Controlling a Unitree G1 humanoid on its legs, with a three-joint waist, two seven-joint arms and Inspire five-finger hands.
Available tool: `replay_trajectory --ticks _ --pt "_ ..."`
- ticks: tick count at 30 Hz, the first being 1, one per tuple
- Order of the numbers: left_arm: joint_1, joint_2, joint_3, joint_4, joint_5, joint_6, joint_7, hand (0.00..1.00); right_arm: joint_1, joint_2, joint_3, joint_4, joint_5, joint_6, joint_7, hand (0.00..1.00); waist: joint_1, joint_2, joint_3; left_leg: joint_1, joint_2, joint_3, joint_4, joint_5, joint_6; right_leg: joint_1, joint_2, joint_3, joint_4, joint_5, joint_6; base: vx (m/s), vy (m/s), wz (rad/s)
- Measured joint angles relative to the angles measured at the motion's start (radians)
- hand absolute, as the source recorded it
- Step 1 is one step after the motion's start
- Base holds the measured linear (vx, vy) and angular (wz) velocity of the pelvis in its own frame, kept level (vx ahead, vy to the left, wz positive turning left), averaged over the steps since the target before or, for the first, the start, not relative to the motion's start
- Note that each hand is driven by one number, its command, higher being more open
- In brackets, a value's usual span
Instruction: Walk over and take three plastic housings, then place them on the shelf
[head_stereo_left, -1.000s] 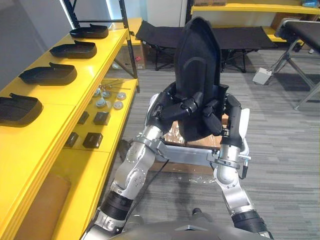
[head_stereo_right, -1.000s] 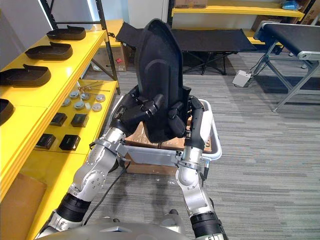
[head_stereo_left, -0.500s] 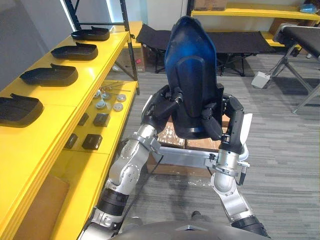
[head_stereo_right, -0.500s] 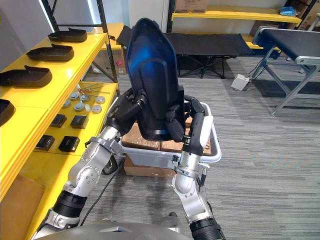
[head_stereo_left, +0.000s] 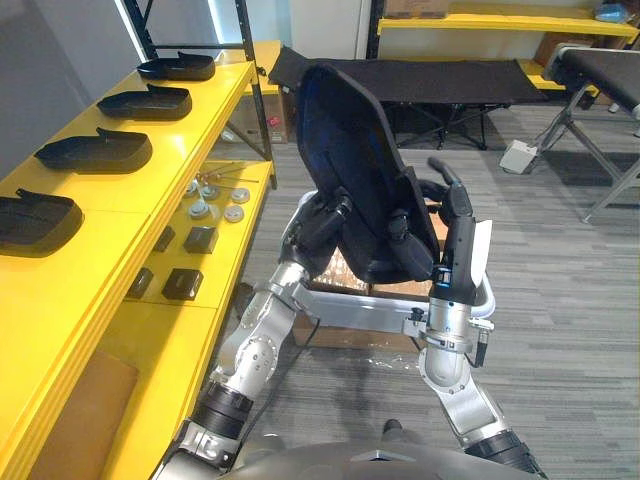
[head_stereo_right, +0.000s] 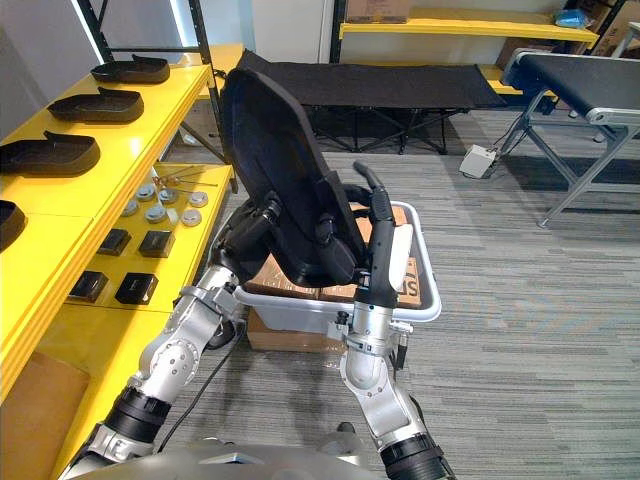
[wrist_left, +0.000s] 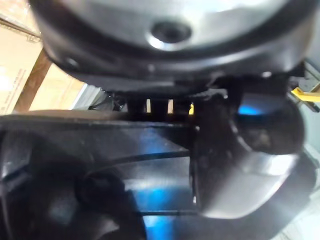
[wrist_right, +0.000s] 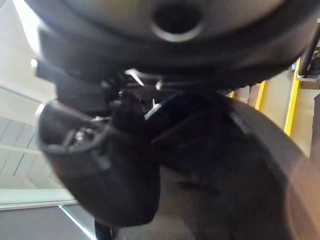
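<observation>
Left eye view | left robot hand (head_stereo_left: 325, 220) — gripping tilted housing (head_stereo_left: 355, 150)

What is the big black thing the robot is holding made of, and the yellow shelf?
The black housing looks like hard moulded plastic: smooth and slightly glossy with a bluish sheen, and it holds a stiff curved shape while gripped upright. The yellow shelf is probably painted metal or board, with a flat, even, satin surface. I can't tell which.
</observation>
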Motion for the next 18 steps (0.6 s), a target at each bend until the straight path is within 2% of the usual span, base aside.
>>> replay_trajectory --ticks 2,7,9,12,14,18 --pt "0.021 -0.002 -0.013 -0.001 0.044 -0.022 0.029 0.0 -0.003 0.0 -0.001 -0.01 0.0 0.0 0.003 1.0 0.001 0.0 0.0 -0.001 0.0 -0.002 0.0 0.0 0.0 0.001 0.0 -0.002 0.0 0.0 0.0 0.0 0.0 0.02" --pt "0.085 -0.015 -0.069 -0.021 0.414 -0.05 0.196 0.0 -0.014 0.013 0.007 -0.043 0.013 0.0 0.02 1.0 0.007 0.001 0.0 -0.003 0.0 -0.02 0.0 0.0 0.0 0.01 0.001 -0.019 -0.001 -0.004 -0.006 -0.01 -0.005 0.09" --pt "0.111 -0.027 -0.056 -0.039 0.535 -0.09 0.257 0.0 -0.01 0.027 0.007 -0.072 0.073 -0.011 0.044 1.0 0.007 0.001 0.001 -0.006 0.0 -0.024 0.0 0.0 0.0 0.01 0.002 -0.025 -0.001 -0.005 -0.008 0.0 -0.007 0.05" --pt "0.13 -0.05 0.025 -0.094 0.704 -0.167 0.37 0.0 0.016 0.051 -0.018 -0.095 0.256 -0.03 0.155 1.0 0.009 0.002 0.002 -0.008 0.0 -0.028 -0.001 0.0 0.0 0.01 0.002 -0.029 0.0 -0.009 -0.013 0.0 -0.002 0.04" --pt "0.129 -0.069 0.101 -0.158 0.834 -0.246 0.488 0.0 0.069 0.057 -0.042 -0.101 0.398 -0.032 0.26 1.0 0.008 0.002 0.002 -0.014 0.0 -0.031 -0.002 0.0 -0.001 0.01 0.002 -0.033 0.0 -0.013 -0.016 0.01 0.0 0.05" --pt "0.129 -0.087 0.181 -0.259 0.974 -0.312 0.664 0.0 0.145 0.062 -0.068 -0.099 0.527 -0.032 0.361 1.0 0.009 0.005 0.004 -0.017 0.0 -0.033 -0.004 -0.001 -0.002 0.009 0.002 -0.037 0.0 -0.014 -0.015 0.01 0.0 0.01"
